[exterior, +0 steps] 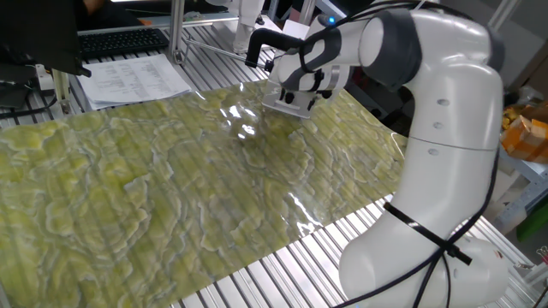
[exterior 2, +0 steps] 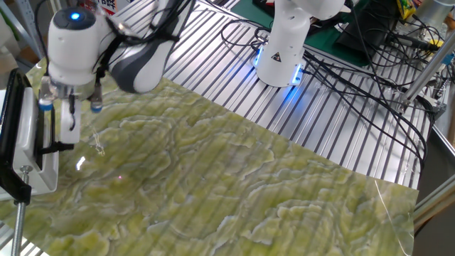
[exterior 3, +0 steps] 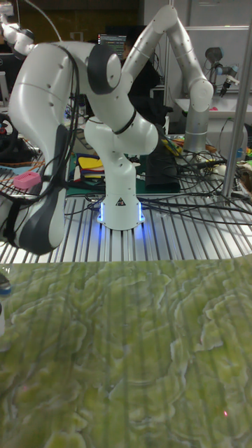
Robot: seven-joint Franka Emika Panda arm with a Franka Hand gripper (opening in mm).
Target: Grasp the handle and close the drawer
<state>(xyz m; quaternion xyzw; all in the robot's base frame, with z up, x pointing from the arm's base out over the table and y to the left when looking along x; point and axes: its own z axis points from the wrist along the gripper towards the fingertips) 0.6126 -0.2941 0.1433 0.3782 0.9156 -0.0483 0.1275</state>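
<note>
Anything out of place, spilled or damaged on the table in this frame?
Nothing looks spilled or broken. The glossy green mat is not lying flat: a crease catches the light just beside the arm's wrist, and a second ridge shows further along. The handle is not visible in any view.

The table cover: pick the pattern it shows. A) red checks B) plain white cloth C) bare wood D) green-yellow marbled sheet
D: a glossy green-yellow marbled sheet lies over the ribbed metal table, with the arm reaching over its far edge.
</note>
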